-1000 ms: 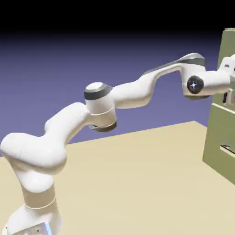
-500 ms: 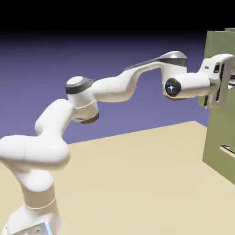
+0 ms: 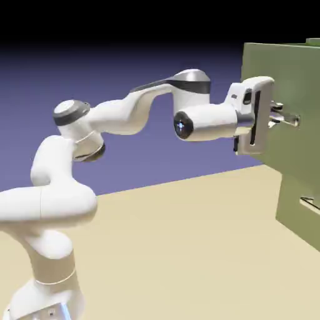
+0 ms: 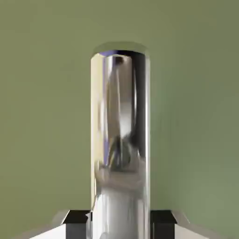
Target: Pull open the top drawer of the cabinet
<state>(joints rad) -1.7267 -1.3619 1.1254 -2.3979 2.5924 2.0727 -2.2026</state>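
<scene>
While clamped from both sides, fills the middle of the hand view: handle [image 4: 120, 140], a bright silver bar running up from the bottom edge. Closed gripper [image 4: 120, 221] at that edge, dark fingertips [image 4: 77, 218] pressed against the bar left and right, no gap showing. Behind the bar, nothing but flat olive-green drawer [image 4: 42, 93] front, edge to edge, with the bar's far end standing clear of it.

Seen from the exterior view, nearest and lowest at the left: arm [image 3: 125, 115], rising from the corner, folding back, then reaching level to the right. Beneath it, open tan table [image 3: 187, 250], bare from the base across to the cabinet foot, so wide room under and behind the arm. Further right, gripper [image 3: 275, 115] held level with fingers wrapped on the handle [image 3: 289, 119], hand body just short of the drawer face. Drawer [image 3: 294, 75] at the upper right, its front standing well out toward the arm past the lower front, its top edge near the upper border and its bottom edge overhanging the table. Below and set back, cabinet [image 3: 297, 200], cut off by the right border. On it, low at the right edge, second handle [image 3: 309, 203], well apart from the gripper and under the overhang. Beyond everything, plain blue-violet backdrop.
</scene>
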